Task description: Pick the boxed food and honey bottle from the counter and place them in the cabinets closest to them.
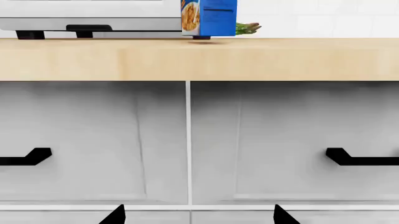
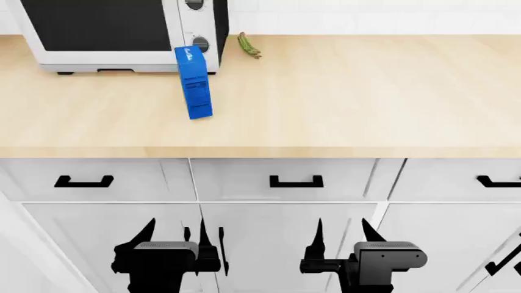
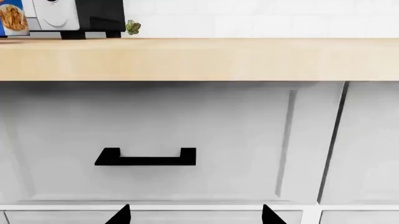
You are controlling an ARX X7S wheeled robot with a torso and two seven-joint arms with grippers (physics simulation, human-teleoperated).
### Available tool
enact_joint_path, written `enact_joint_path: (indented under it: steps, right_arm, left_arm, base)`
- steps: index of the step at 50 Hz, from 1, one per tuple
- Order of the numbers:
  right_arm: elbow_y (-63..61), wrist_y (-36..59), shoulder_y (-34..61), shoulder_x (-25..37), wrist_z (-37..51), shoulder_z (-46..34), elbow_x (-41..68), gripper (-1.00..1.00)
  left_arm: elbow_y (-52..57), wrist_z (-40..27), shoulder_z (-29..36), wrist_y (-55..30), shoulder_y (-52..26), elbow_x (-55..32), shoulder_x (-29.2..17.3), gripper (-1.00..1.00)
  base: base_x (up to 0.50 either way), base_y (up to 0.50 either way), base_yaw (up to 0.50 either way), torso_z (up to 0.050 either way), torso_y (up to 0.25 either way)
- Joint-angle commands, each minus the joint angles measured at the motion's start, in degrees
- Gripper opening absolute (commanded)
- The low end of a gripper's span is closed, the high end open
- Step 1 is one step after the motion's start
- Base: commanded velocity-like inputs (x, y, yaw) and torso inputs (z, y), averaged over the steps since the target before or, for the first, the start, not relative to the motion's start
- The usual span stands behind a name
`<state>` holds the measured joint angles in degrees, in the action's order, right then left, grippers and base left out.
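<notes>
Below the long light-beige wood-grain counter (image 2: 342,91), the left pincer (image 2: 172,235) and right pincer (image 2: 340,235) hang in front of the white cabinet fronts, both with jaws spread and empty. Above and beyond the left pincer, the tall, narrow bright-blue cereal box (image 2: 194,82) stands upright on the counter, just before the white microwave oven (image 2: 122,33). A green asparagus bunch (image 2: 248,44) lies farther back.

A white microwave (image 2: 122,33) with a dark door and two round knobs stood at the back, on short black feet. Just beside its knob side lay a small green bunch (image 2: 248,45), possibly asparagus, though it showed too small to be sure. Below ran white drawer fronts, each with a black handle (image 2: 296,181).
</notes>
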<state>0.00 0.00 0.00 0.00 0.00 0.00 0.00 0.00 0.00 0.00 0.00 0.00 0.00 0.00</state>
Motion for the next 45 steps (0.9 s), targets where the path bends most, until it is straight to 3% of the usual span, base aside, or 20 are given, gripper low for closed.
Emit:
enact_joint_path:
  steps: [1,14,45]
  right_arm:
    - [0.1,-0.1,0.0,0.9,1.3,-1.1,0.8,1.00]
    - [0.5,0.5,0.4,2.9,4.0,-3.6,2.6,1.00]
    - [-0.1,-0.1,0.1,5.3,5.4,-6.4,5.6,1.00]
  left_arm:
    - [0.1,-0.9,0.9,0.0,0.1,-1.2,-0.9,1.00]
    - [0.2,-3.0,3.0,-0.3,-0.1,-4.0,-2.9,1.00]
    - [-0.4,-6.4,6.3,-0.3,-0.6,-4.6,-5.3,1.00]
  base:
    - [0.00,0.00,0.00,0.000,0.000]
    - [0.00,0.00,0.00,0.000,0.000]
    - [0.00,0.00,0.00,0.050,0.000]
